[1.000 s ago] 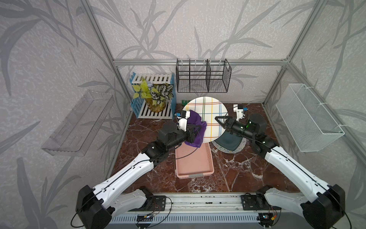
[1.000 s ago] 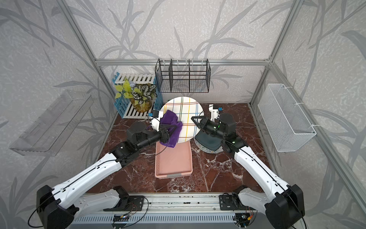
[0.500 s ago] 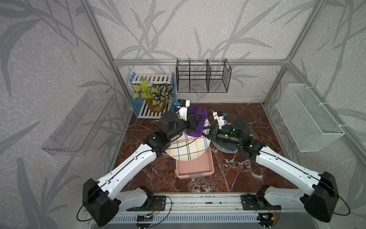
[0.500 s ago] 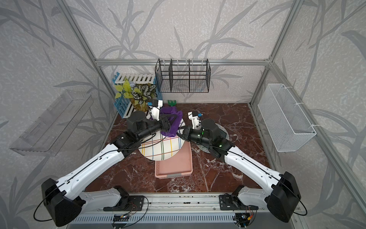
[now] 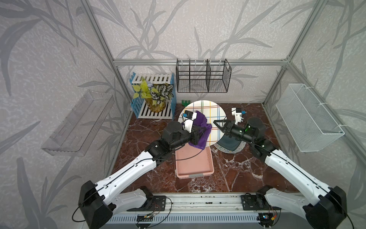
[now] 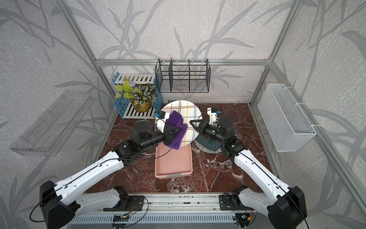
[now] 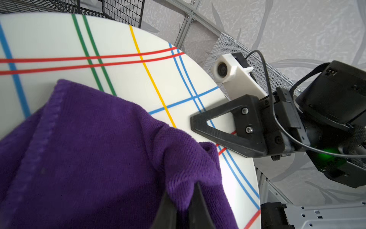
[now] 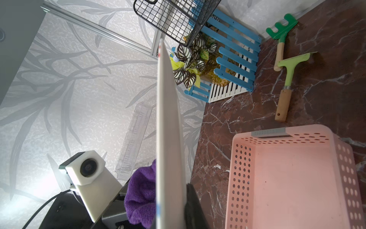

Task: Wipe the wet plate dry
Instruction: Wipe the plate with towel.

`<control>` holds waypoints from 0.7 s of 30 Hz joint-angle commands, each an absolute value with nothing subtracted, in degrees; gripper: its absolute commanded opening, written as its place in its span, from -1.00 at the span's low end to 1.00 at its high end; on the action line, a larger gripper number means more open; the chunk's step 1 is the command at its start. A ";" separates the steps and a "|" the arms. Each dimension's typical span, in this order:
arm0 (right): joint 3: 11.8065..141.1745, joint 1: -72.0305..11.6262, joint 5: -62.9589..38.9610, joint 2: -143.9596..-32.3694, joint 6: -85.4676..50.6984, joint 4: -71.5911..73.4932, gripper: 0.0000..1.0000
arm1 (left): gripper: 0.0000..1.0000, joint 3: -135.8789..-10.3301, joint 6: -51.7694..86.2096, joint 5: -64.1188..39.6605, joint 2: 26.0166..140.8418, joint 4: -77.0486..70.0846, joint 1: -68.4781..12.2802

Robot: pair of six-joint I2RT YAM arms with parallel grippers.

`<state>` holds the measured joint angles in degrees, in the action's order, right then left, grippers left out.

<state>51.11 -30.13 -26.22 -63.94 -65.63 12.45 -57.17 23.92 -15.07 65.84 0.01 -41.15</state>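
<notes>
Held on edge above pink basket [image 5: 193,162], mid-desk toward the far edge: striped plate [image 5: 210,111], right rim clamped in right gripper [image 5: 216,124]. Pressed against its face: purple cloth [image 5: 201,125], pinched tight in left gripper [image 7: 183,192].

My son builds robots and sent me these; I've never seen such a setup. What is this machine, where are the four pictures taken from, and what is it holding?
It is two robot arms sharing one tabletop. Two pictures look down from overhead cameras side by side; the other two come from a camera on each wrist. The right end effector clamps the edge of a striped plate, held up off the table. The left end effector pinches a purple cloth against the plate's face. On the marble surface lie a pink basket, a dark dish on a mat, and a green rake.
</notes>
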 commanded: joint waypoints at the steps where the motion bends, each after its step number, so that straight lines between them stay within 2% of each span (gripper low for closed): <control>1: 59.16 -35.71 -33.18 -61.51 -65.39 28.47 -1.00 | -1.00 -59.11 20.15 -16.07 70.25 10.42 -39.31; 3: 59.16 -36.24 -31.00 -61.28 -65.00 27.67 -1.00 | -1.00 -62.95 18.00 -21.31 73.26 9.60 -42.47; 7: 57.67 -33.01 -25.20 -58.86 -66.22 25.59 -1.00 | -1.00 -67.39 15.49 -23.49 80.01 11.82 -48.21; 11: 56.94 -31.02 -25.89 -57.45 -67.40 25.72 -1.00 | -1.00 -63.18 18.71 -19.82 78.38 7.43 -47.08; 15: 57.14 -32.22 -32.32 -58.79 -67.23 27.84 -1.00 | -1.00 -60.70 21.59 -16.33 74.83 5.71 -42.72; 17: 57.47 -33.22 -31.64 -58.82 -66.13 25.92 -1.00 | -1.00 -61.18 19.89 -20.29 74.22 5.33 -41.01; 21: 56.48 -32.41 -23.52 -57.35 -65.37 23.13 -1.00 | -1.00 -64.33 16.03 -30.06 77.20 6.29 -43.73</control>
